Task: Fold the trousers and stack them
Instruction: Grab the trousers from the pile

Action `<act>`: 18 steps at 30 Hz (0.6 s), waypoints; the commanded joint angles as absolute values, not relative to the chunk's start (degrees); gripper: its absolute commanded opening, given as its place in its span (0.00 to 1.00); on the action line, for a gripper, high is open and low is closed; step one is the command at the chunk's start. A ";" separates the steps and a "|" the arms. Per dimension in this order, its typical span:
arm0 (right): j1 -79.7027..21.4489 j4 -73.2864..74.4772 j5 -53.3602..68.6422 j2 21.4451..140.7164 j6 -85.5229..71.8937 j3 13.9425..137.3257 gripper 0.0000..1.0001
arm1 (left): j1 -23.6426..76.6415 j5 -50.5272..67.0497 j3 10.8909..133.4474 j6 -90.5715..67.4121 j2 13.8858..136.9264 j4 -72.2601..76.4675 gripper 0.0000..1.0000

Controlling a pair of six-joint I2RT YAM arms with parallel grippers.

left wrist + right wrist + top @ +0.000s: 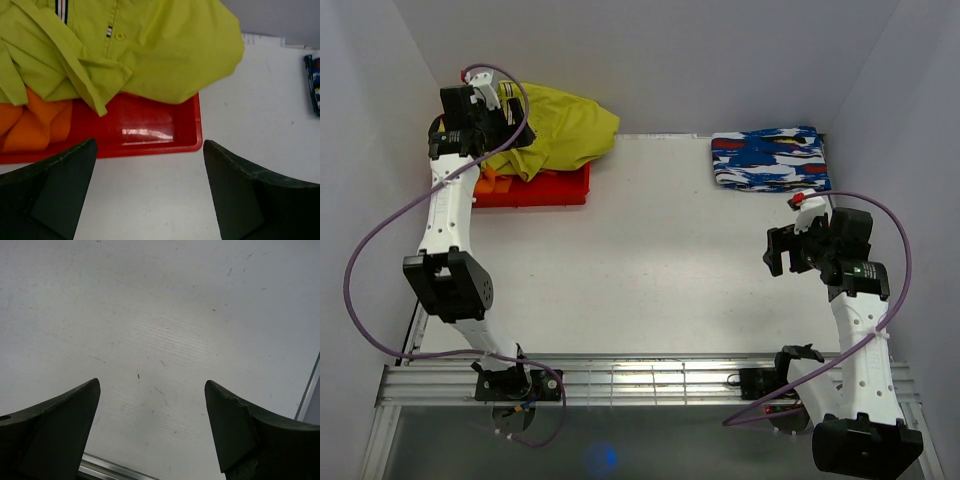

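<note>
The trousers (565, 130) lie in a crumpled heap at the far left corner of the worktop (650, 270). They are piled on a red tray (165, 135) and spill over its far and right edges. An orange garment (30, 122) sits in the tray under their left part, touching them. The striped waistband shows at the far edge of the heap in the left wrist view.

The left gripper (150, 147) hangs above the tray. Its jaws are spread wide with nothing between them. The right gripper (150, 385) is well apart, over bare worktop on the right. Its jaws are likewise wide apart and empty. A patterned cloth (770, 160) lies folded at the far right.

No folding has begun, and the likely first step is to lift the trousers out onto the open worktop. Several things could go wrong from here:

- **Catching the orange garment:** The two cloths lie pressed together. A deep pinch on the left side of the heap may take the orange garment as well and drag it out.
- **Hitting the tray:** A low approach could strike the tray rim or hook under it, and the tray would slide.
- **Gripping a loose fold:** A grip on a fold rather than the waistband would likely bring the heap up bunched. The legs could stay tangled, with no clear edge to lay flat.
- **Cloth running off the worktop:** The trousers look long, and the heap sits against the far left corner. A one-handed pull may send cloth over the left side.
</note>
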State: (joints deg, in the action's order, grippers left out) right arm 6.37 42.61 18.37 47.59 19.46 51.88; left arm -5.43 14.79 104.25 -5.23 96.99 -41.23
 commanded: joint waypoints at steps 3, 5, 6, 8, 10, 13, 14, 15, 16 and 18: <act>6.59 40.52 18.28 48.69 20.48 54.84 0.90 | -7.73 11.25 114.52 -12.47 107.65 -32.10 0.98; 6.59 40.08 17.93 50.17 20.66 54.76 0.90 | -9.31 12.38 114.43 -14.93 110.72 -27.00 0.98; 6.59 40.08 17.93 50.71 20.65 54.67 0.90 | -9.75 12.91 114.35 -15.64 111.70 -25.24 0.98; 6.59 39.90 18.28 52.28 20.48 54.67 0.90 | -10.81 12.83 114.61 -16.78 114.50 -21.11 0.98; 6.59 39.55 18.54 52.99 20.39 54.32 0.90 | -11.42 12.83 115.92 -16.87 116.80 -18.99 0.98; 6.59 38.67 18.46 53.96 20.39 53.18 0.90 | -11.43 12.04 119.17 -16.09 122.07 -18.28 0.98; 6.59 38.58 18.37 54.57 20.39 52.74 0.90 | -11.43 11.52 119.70 -15.82 123.30 -17.93 0.98; 6.59 38.41 18.11 54.84 20.48 52.47 0.90 | -11.43 10.90 120.66 -15.47 125.49 -16.97 0.98; 6.59 38.32 18.11 55.19 20.57 52.30 0.90 | -11.43 10.55 121.28 -14.95 126.73 -16.35 0.98; 6.59 38.32 17.23 56.25 20.92 52.21 0.90 | -11.51 10.37 122.25 -14.33 128.92 -13.99 0.98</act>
State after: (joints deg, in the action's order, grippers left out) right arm 6.37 40.49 18.00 55.35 20.05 52.42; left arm -11.92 11.44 119.02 -15.00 128.25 -19.11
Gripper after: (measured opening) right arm 0.903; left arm 0.978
